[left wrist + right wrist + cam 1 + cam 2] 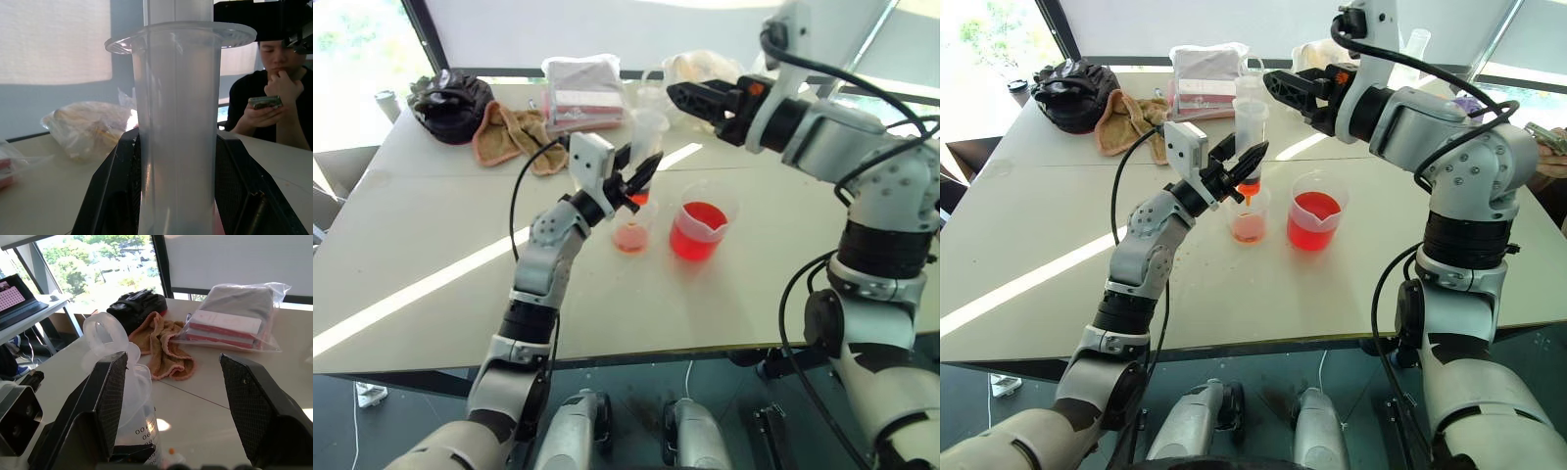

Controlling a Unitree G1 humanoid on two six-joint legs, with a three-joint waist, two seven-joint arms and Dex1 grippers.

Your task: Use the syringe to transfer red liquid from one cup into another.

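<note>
Clamped in the left gripper (1246,168), the syringe (1251,132) is held upright, tip over the small cup (1248,221); the beaker (1314,217) sits at three o'clock. Spread jaws of the right gripper (1285,88) are poised near the plunger.

Left arm stretched forward, left hand (1239,168) clamped tight and tilted upward, right arm raised higher, right hand (1278,86) spread wide, pointing level leftward

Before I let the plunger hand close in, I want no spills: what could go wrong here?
The left gripper holds the syringe upright, its orange tip just above the smaller cup; a hard push could tip that light cup. The open right gripper may knock the plunger sideways. The red beaker stands close by.
</note>
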